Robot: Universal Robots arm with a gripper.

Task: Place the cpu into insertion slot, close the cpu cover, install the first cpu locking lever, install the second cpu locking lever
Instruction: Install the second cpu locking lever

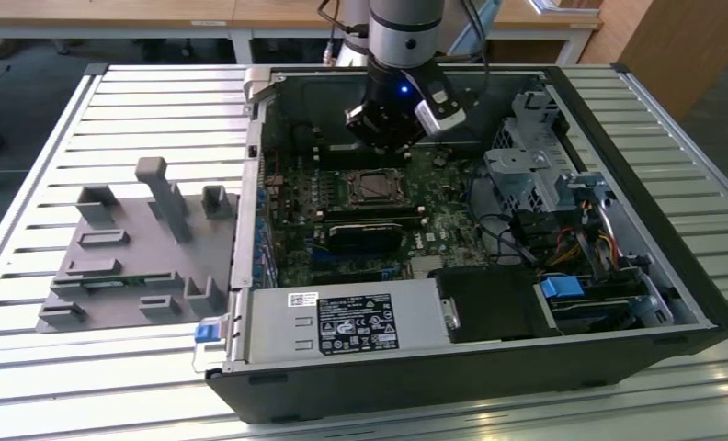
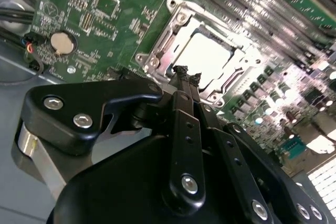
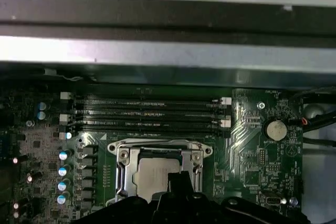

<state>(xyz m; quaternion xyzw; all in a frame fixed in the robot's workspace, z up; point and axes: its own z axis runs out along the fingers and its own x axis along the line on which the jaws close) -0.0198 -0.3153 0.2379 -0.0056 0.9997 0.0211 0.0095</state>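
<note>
Second wrist view | jaws (image 2: 187, 73) closed above cpu (image 2: 206, 55) | no legible writing

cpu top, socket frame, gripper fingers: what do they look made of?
The cpu top looks like bare silvery-grey metal with a matte sheen. The cpu cover around it seems to be stamped steel: bright, thin, with sharp glints. The gripper fingers look like black anodised metal or hard plastic with a satin finish and silver screws; I can't tell which.
</note>
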